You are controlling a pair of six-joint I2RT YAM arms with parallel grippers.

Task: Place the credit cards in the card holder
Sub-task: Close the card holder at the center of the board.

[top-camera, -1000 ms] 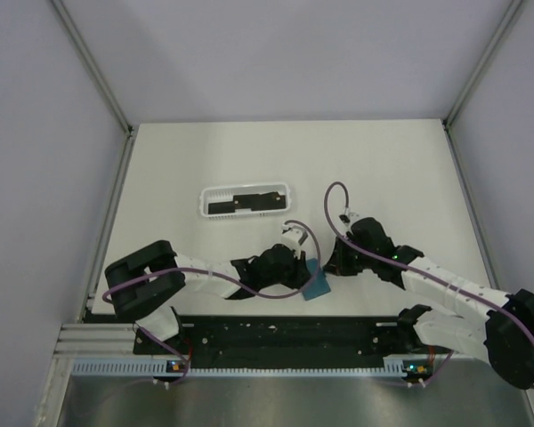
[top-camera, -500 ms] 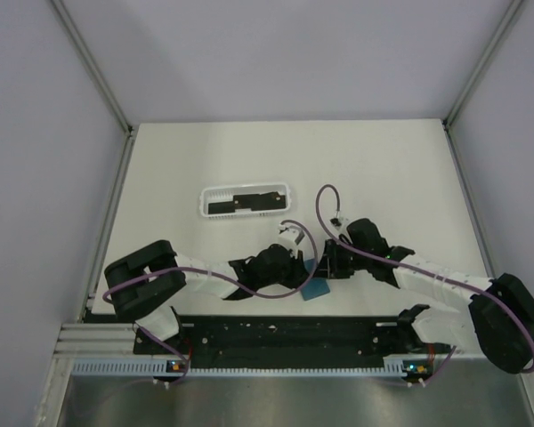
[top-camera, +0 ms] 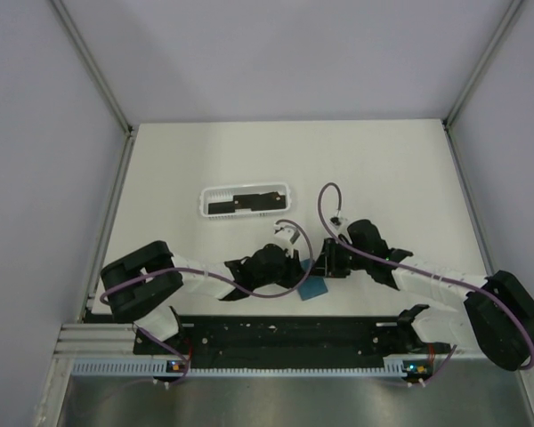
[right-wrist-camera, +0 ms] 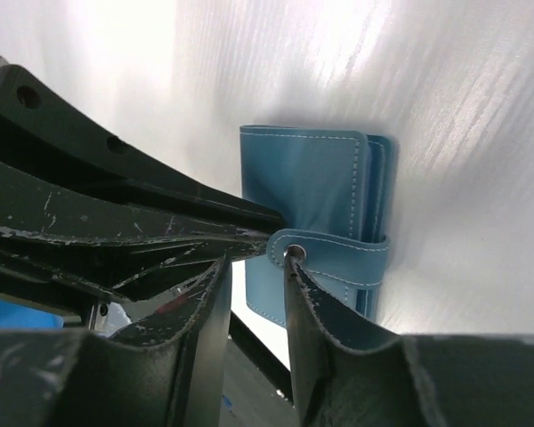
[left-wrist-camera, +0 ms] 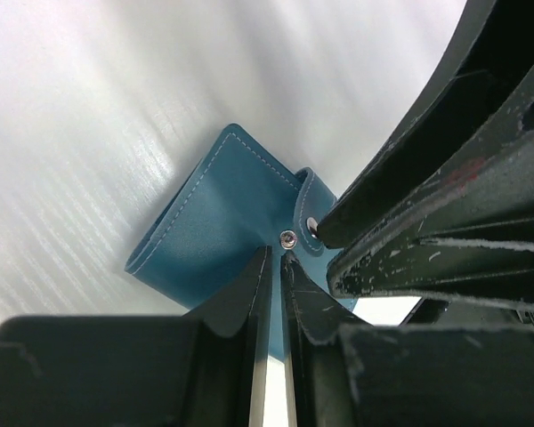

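Black left gripper (top-camera: 299, 267) and right gripper (top-camera: 324, 265) crowd teal-blue soft pouch (top-camera: 314, 287) from 11 and 1 o'clock, white tabletop (top-camera: 383, 169) free toward 12.

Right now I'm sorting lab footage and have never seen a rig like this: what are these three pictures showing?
Two robot arms sit at a white table. One picture looks down from above; the other two come from a camera on each wrist. Black cards lie in a white tray. Between the arms is a blue card holder with a snap strap. The left hand pinches it; the right hand, fingers apart, sits at the strap.
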